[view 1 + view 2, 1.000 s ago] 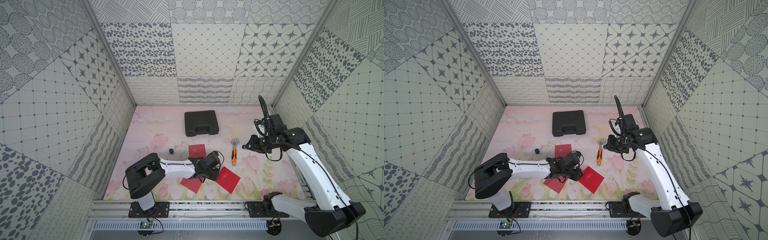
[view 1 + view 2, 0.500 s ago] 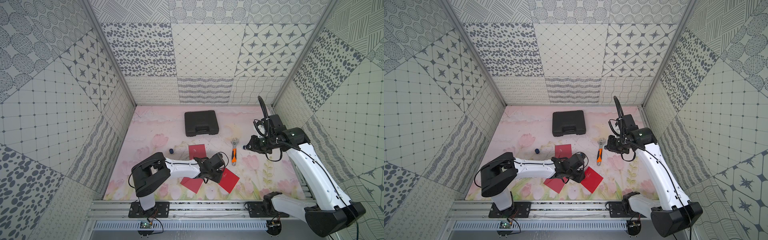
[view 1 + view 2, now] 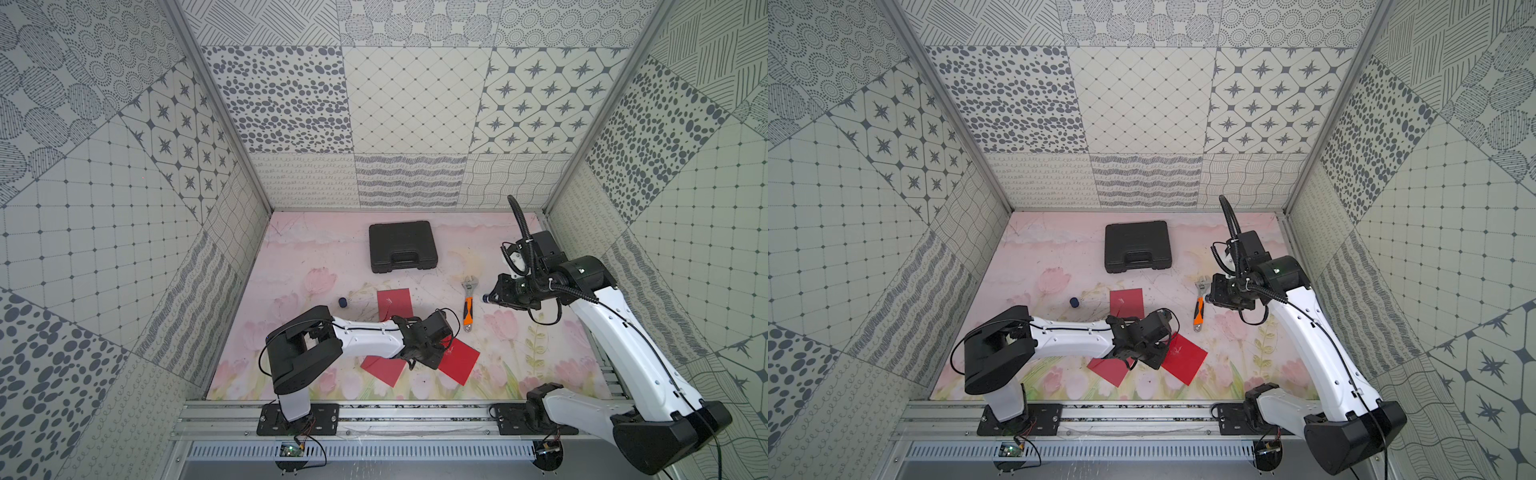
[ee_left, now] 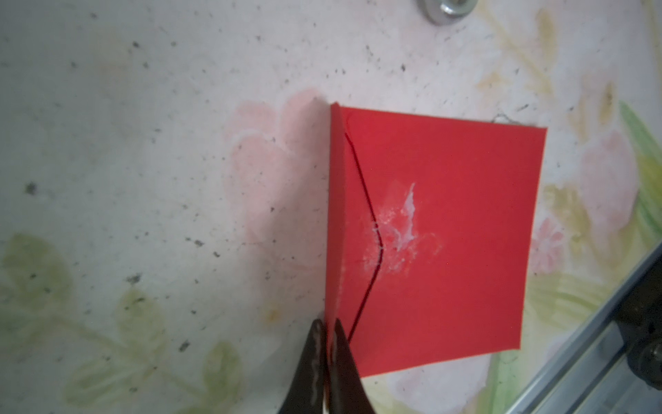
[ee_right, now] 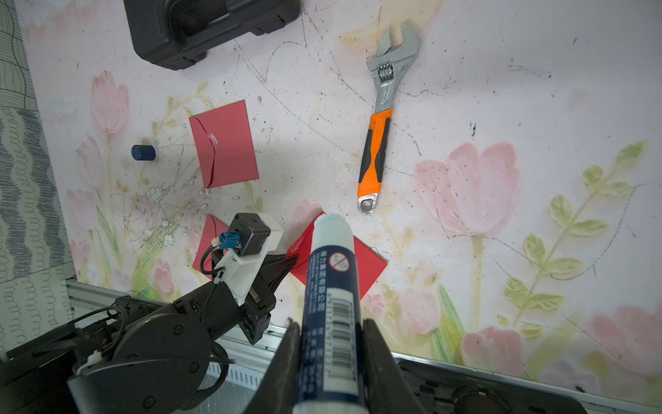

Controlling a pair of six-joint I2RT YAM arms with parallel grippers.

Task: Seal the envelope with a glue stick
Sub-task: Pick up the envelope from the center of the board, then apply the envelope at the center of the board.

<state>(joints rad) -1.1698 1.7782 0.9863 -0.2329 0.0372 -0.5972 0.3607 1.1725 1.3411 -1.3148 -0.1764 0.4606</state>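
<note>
Three red envelopes lie on the floral mat in both top views. My left gripper is shut on the raised flap of the right-hand envelope, pinching it near one end of the fold. White glue smears show beside the flap's tip. In a top view that envelope lies at the front, with the left gripper at its left edge. My right gripper is shut on the uncapped glue stick. It hovers above the mat at the right, apart from the envelopes.
A navy cap lies on the mat at the left. The two other envelopes lie at the middle and the front left. An orange-handled wrench lies near the right gripper. A black case sits at the back.
My left gripper has slid right from between the front envelopes to the right-hand one and has shut on its flap. The right arm has held still with the glue stick.
</note>
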